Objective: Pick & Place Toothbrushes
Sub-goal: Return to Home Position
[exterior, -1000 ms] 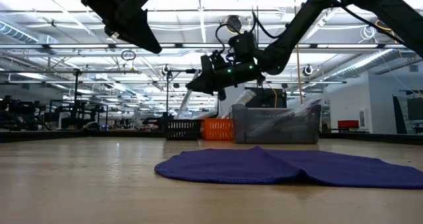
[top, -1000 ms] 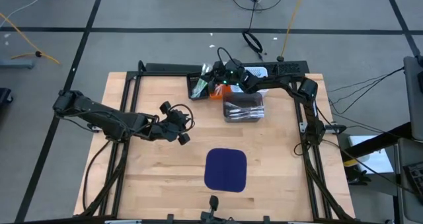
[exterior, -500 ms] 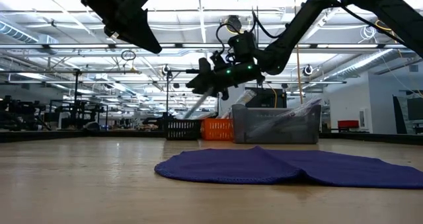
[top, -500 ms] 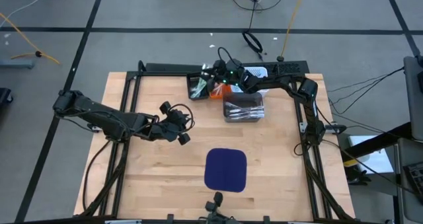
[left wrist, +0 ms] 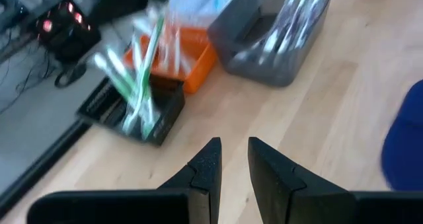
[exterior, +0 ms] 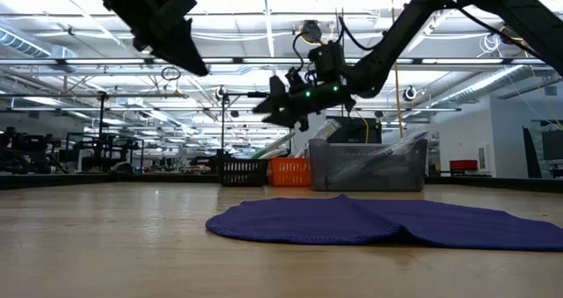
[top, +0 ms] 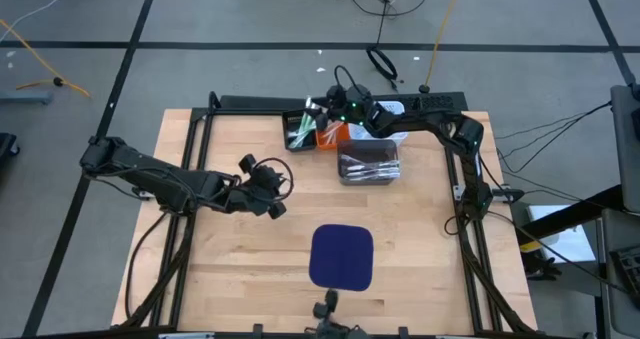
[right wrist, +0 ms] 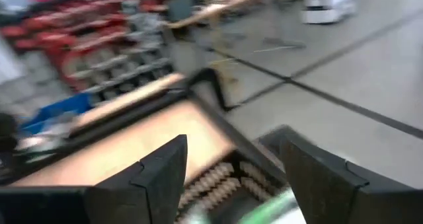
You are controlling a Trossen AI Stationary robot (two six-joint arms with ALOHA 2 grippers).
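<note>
Toothbrushes [left wrist: 140,85]: a bunch of green and pale sticks stands tilted in the black basket [left wrist: 162,121], with the upper ends above its rim. More sticks lie inside the clear grey bin [left wrist: 264,59], the second container along from the black basket. The orange basket [left wrist: 198,65] sits between the two, just beside the black basket. Its contents are pale sticks.

Right tool [right wrist: 231,138]: in the air above the far side of the black basket, and clear of the rim in the low view. Its fingers are spread wide with nothing between them. Its wrist view shows a green blur below the fingers; I cannot tell what it is.

Left tool [left wrist: 234,145]: raised over the worktop [top: 230,249], well apart from the black basket and pointing towards it. Its fingers are almost together, with only a narrow slit between them, and they grip nothing.

Dark blue mat [top: 342,256]: flat on the worktop, well apart from the black basket, on the side opposite the right tool.
</note>
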